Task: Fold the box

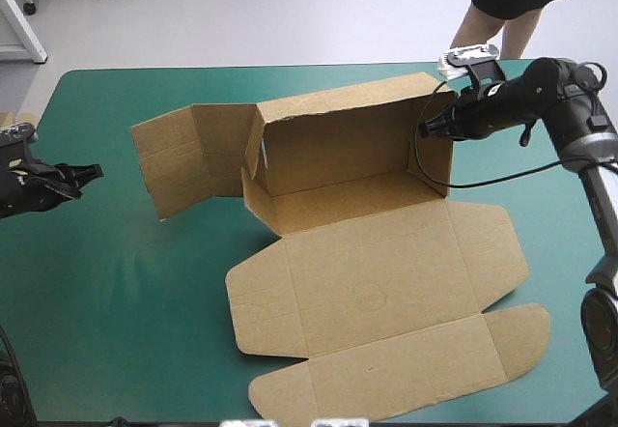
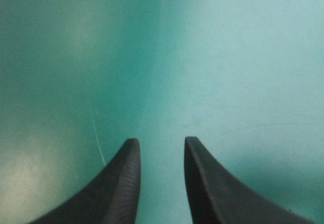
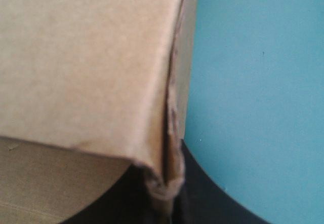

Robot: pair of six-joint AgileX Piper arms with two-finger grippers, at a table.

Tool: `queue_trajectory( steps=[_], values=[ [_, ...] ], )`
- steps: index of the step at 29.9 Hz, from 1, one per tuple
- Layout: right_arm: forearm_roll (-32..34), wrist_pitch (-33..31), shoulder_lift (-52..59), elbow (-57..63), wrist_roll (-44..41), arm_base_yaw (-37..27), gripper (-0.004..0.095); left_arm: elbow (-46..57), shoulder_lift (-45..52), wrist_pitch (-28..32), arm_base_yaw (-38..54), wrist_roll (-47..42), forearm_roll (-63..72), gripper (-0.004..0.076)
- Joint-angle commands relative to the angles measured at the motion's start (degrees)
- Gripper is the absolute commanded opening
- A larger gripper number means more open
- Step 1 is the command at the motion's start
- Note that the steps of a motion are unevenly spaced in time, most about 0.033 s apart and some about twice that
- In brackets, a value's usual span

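Right gripper (image 1: 432,128) pinches the brown box (image 1: 372,282) at its far right wall corner; left gripper (image 1: 89,172) spread, well left of it

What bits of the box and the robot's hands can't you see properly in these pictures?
- Right wrist view: a wall of the box covers most of the right gripper. Only dark finger bases show on either side of the board.
- Left wrist view: the left gripper faces only bare teal-green cover, and the box is out of frame.
- High view: the outer side of the box's far wall faces away.
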State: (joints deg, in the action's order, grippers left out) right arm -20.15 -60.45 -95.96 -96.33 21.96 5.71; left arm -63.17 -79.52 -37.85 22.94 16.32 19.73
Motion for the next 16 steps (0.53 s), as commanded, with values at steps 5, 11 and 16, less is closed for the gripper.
queue_trajectory(
  steps=[5,11,16],
  values=[
    [0.0,-3.1,-2.7,-4.1,-2.1,-0.6,-0.0017,-1.5,1.6,3.1,-0.1,1.5,3.2,0.0216],
    [0.0,-5.1,-7.3,-6.4,-3.1,-0.6,-0.0016,-1.5,1.6,3.0,-0.1,1.7,3.4,0.0202],
    [1.1,-4.5,-7.9,-7.9,-3.7,-0.5,0.0006,-1.5,1.6,2.8,-0.1,1.9,3.7,0.0191]
  ],
)
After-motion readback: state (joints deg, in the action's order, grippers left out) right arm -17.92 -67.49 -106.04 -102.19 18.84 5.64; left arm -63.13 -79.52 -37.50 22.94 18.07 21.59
